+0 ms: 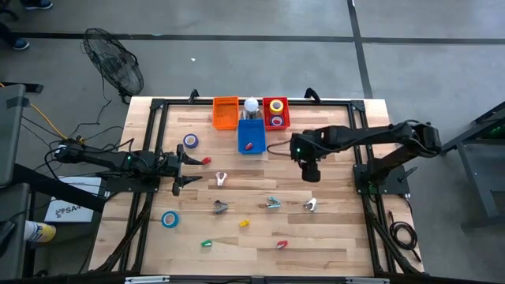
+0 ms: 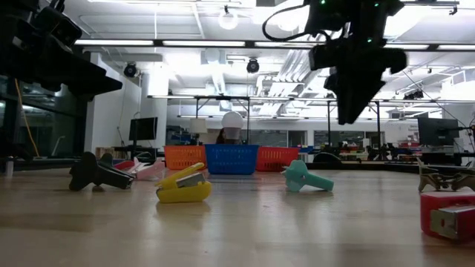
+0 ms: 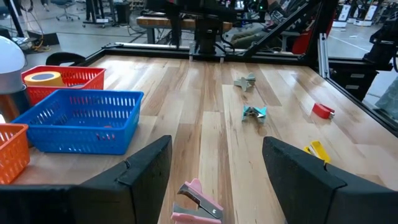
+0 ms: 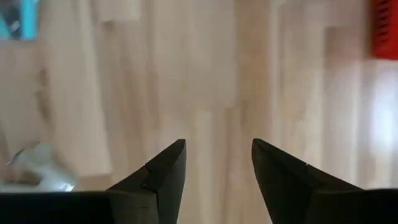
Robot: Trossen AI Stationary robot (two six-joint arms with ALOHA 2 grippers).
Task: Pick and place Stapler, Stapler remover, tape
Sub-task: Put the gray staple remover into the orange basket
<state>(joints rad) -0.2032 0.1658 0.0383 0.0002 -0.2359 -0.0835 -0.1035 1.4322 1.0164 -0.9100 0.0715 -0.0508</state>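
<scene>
Currently right gripper hovers empty mid-bench, fingers apart, nothing between them.
Nearest item is the pale staple remover, just toward the bench's front edge from it; left gripper, fingers wide apart, faces the pink staple remover; blue tape lies nearer the left arm.

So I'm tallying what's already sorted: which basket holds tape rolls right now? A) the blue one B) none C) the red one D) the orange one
C: in the high view the red basket at the table's far edge holds ring-shaped tape rolls, while the orange basket shows none and the blue basket only a small red item.
</scene>
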